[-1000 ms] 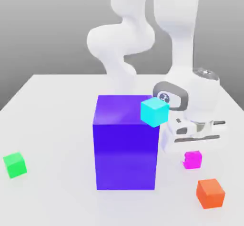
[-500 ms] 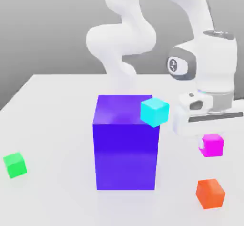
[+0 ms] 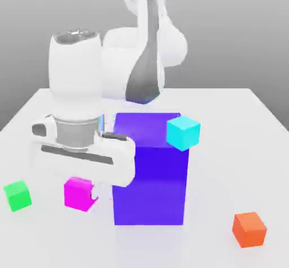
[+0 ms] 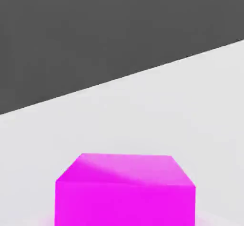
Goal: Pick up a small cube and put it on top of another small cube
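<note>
– Gripper (image 3: 82, 195) closed, yes? And holding what?

– Closed on the small magenta cube (image 3: 77, 193), with one fingertip (image 3: 95, 193) at its side. Probably carried above the white table (image 3: 226, 171), to judge from both views.

– Then already finished with the picking?

– Yes, with the picking; not with the stacking. Nothing yet under the magenta cube as a support.

– And which cube for the base?

– Not possible to say with certainty. Near, toward the exterior view's left, the small green cube (image 3: 17, 195); perhaps this one. On the other side, the large blue-purple block (image 3: 149, 185), the small cyan cube (image 3: 183, 133) by its upper corner, and farther, the small orange cube (image 3: 249, 229).

– Remaining, therefore?

– To align, lower gently, release.
</note>
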